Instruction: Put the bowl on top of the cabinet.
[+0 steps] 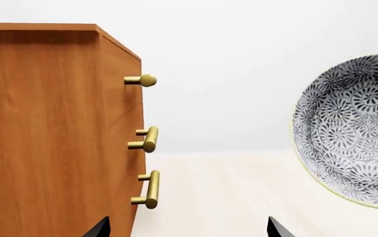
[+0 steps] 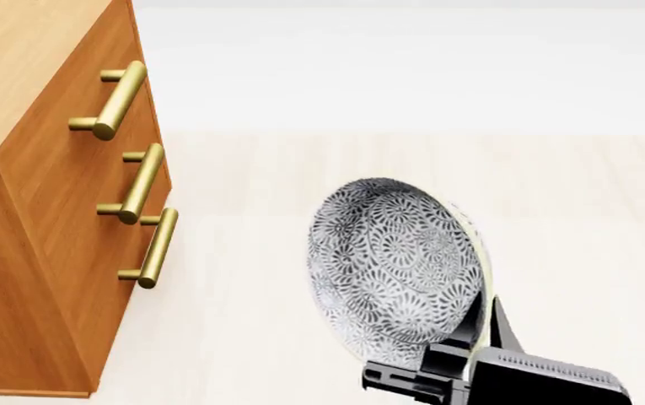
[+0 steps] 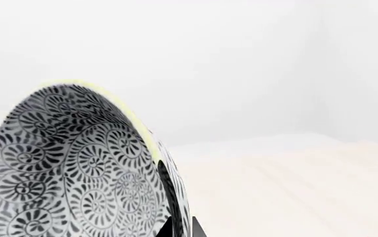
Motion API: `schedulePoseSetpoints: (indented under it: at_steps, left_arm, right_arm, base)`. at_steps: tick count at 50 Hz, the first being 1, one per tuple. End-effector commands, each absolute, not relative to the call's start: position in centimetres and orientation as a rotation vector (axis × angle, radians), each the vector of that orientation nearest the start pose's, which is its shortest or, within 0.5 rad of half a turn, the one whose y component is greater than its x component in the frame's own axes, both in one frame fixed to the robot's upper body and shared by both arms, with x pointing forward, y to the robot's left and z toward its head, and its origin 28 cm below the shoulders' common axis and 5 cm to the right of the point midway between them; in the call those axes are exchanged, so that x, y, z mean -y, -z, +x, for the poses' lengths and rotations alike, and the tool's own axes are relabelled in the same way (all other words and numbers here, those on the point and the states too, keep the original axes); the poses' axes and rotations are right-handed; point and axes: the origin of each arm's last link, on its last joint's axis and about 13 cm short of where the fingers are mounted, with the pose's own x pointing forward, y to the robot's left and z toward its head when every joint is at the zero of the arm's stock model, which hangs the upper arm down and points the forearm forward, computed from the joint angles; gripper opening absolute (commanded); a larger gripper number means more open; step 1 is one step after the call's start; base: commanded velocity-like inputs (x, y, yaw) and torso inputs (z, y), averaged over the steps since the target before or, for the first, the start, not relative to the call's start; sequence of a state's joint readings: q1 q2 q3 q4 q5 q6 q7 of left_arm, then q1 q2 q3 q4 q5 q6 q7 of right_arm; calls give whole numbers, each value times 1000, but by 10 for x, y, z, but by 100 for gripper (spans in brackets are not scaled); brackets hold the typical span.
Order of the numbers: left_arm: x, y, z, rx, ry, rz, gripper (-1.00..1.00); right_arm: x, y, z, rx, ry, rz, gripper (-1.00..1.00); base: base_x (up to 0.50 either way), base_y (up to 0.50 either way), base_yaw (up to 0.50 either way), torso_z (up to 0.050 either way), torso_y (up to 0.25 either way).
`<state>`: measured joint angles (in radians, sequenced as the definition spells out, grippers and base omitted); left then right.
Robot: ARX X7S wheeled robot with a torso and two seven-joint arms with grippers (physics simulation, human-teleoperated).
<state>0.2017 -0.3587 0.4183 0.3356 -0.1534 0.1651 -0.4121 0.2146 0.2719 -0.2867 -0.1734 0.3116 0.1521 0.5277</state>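
The bowl (image 2: 395, 266), white with a grey-black floral pattern and a pale rim, hangs in the air tipped on its side, right of the cabinet (image 2: 29, 194). My right gripper (image 2: 482, 342) is shut on the bowl's rim from below; in the right wrist view its two dark fingertips pinch the wall of the bowl (image 3: 70, 168). The left wrist view shows the bowl (image 1: 354, 131) at one side and the orange-brown cabinet (image 1: 50, 133) with three brass handles at the other. My left gripper (image 1: 187, 228) is open, tips wide apart, holding nothing.
The cabinet's lighter wood top (image 2: 13, 67) lies at the head view's upper left, higher than the bowl. Its brass handles (image 2: 142, 181) stick out toward the bowl's side. Pale floor (image 2: 255, 337) spreads below and behind, with a white wall beyond.
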Motion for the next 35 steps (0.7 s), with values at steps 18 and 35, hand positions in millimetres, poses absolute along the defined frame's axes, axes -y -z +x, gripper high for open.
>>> schedulePoseSetpoints:
  at_steps: [18,35]
  left_arm:
    - [-188,-45,143,184,124,23,100]
    - [-186,-44,144,177,151,55,100]
  right_arm:
    - [93,-98,285,151,-206,13,-100]
    - [98,-96,297,161,-269,23,-100]
  base:
    - [0,0,0,0,1]
    - [0,0,0,0,1]
